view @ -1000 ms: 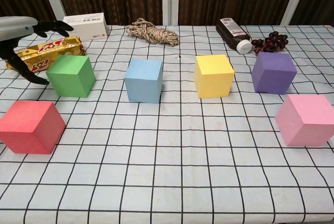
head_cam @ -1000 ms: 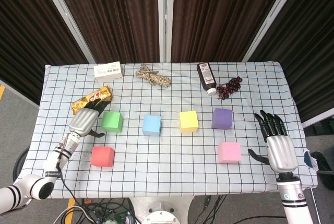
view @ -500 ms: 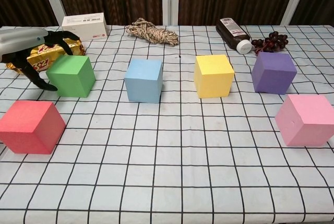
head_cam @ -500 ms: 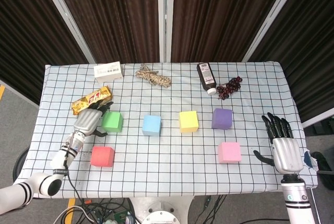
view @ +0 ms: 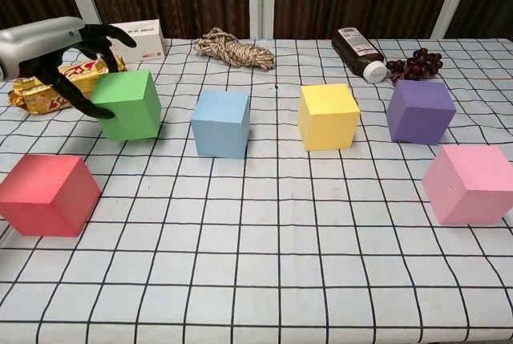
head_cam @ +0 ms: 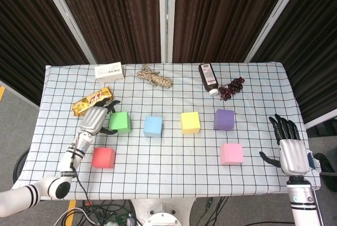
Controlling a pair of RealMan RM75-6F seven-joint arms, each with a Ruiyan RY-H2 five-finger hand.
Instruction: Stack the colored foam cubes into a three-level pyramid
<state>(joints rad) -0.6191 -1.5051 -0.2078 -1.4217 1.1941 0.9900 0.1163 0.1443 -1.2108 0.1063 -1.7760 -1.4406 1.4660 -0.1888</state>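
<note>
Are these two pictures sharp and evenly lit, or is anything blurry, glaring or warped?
Head view: sharp, evenly lit, cubes cast only faint shadows; the curtains behind stay dark. Chest view: also sharp, but the low, close camera makes the near red cube and pink cube loom larger than the far ones; soft shadows sit under each cube, with a mild sheen on the left hand.

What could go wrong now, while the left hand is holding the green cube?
1. The left hand grips the green cube only at its left side, and the cube looks tilted, so it may slip or turn.
2. The blue cube stands close on the right; moving the green one there could push it.
3. The candy bar lies just behind the hand and might be dragged.
</note>
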